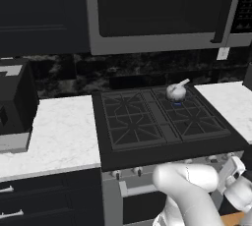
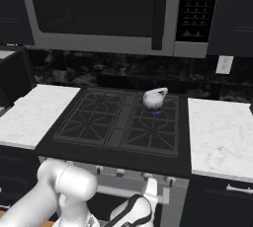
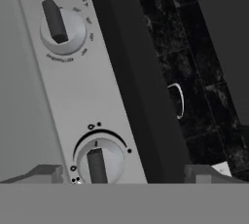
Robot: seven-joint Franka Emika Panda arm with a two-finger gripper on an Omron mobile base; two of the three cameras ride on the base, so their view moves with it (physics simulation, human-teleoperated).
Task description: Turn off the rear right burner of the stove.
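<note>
The black stove [image 1: 147, 155] [image 2: 113, 158] has two dark grates. On its rear right burner [image 1: 177, 103] [image 2: 157, 113] a small blue flame glows under a silver kettle [image 1: 175, 91] [image 2: 153, 98]. My arm reaches low in front of the silver knob panel. In the hand view my gripper [image 3: 124, 174] is open, close to that panel. A silver knob [image 3: 97, 162] with a dark handle sits between the fingertips, nearer the left fingertip [image 3: 44, 174], and nothing touches it. A second knob [image 3: 60, 29] lies further up the panel.
A dark microwave [image 1: 162, 9] [image 2: 99, 9] hangs over the cooktop. White marble counters [image 1: 54, 136] [image 2: 222, 137] flank the stove, with a black appliance [image 1: 15, 102] on the left one. The oven-door bar [image 1: 139, 189] runs below the knobs.
</note>
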